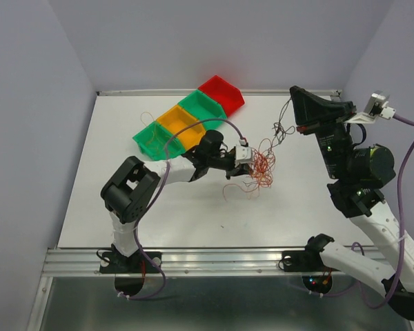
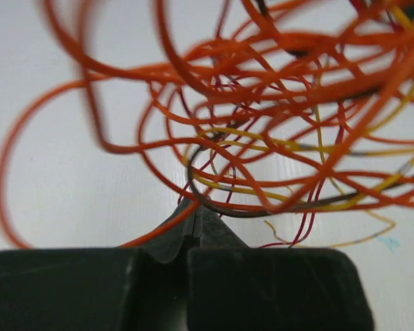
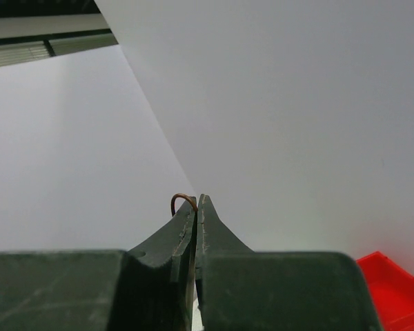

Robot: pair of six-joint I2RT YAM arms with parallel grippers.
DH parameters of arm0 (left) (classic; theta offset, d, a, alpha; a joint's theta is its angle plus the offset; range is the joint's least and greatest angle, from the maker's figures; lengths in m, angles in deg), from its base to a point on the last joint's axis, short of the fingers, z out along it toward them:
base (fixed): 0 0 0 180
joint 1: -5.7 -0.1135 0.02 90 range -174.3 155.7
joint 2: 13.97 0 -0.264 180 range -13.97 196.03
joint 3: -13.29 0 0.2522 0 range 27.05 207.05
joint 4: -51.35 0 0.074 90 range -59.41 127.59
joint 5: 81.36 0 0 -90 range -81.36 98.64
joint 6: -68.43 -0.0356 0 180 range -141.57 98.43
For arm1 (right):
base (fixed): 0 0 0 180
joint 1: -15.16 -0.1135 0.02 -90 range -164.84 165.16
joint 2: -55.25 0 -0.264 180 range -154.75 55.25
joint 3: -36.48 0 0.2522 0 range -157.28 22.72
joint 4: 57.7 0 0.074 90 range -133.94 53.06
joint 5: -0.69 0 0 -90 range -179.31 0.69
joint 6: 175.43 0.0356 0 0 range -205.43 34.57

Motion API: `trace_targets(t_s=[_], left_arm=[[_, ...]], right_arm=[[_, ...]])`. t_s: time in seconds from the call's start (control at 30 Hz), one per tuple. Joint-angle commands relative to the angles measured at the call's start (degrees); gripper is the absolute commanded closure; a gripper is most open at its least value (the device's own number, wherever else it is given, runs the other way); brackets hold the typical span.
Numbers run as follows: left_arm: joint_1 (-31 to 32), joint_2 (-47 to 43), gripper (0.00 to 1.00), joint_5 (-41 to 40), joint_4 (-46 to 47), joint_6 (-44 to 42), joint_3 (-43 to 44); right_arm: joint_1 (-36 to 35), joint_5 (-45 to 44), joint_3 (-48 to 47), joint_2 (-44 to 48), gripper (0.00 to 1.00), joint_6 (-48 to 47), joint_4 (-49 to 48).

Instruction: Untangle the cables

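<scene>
Top external, leftmost first: what's there?
— Bins [image 1: 188, 118], a row across the table's [image 1: 110, 207] back. The left gripper [image 1: 250, 172] sits in front of their red end.

Its claw?
— Left wrist shows it pressed together, pinching an orange strand [image 2: 155, 236] at the tips.

And the cables [image 1: 263, 167]?
— Orange, red and yellowish wires in one tangle, in front of the bins' red end and slightly right of it.

Right gripper [image 1: 293, 93]?
— Raised, right of the bins. Its fingers are closed on a brown strand [image 3: 183, 198], which hangs down toward the tangle.
</scene>
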Motion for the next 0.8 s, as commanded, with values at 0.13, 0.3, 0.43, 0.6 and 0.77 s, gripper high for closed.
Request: trace_targets(t_s=[0.13,0.3,0.43,0.6,0.77], left_arm=[[-2.1,-6.5,0.68,-1.0,7.0,4.2,-2.9],[-6.5,-12.4,0.44,-0.6,13.0,8.7,-6.3],[-9.4,-16.2,0.36,-3.0,20.2,13.6,-10.7],[-10.4,-20.5,0.20,4.0,24.4,13.1,-12.9],[-7.4,-23.8,0.13,8.6,20.1,8.3,-11.2]], right_arm=[[0.4,-2.7,-4.0,0.2,0.99,-1.0,-2.8],[0.4,-4.6,-2.6,0.9,0.99,-1.5,-2.8],[0.4,-3.6,-3.1,0.6,1.00,-1.3,-2.8],[0.4,-2.2,-3.6,-0.7,0.99,-0.5,-2.7],[0.4,-0.3,-3.5,-1.3,0.99,1.4,-2.5]])
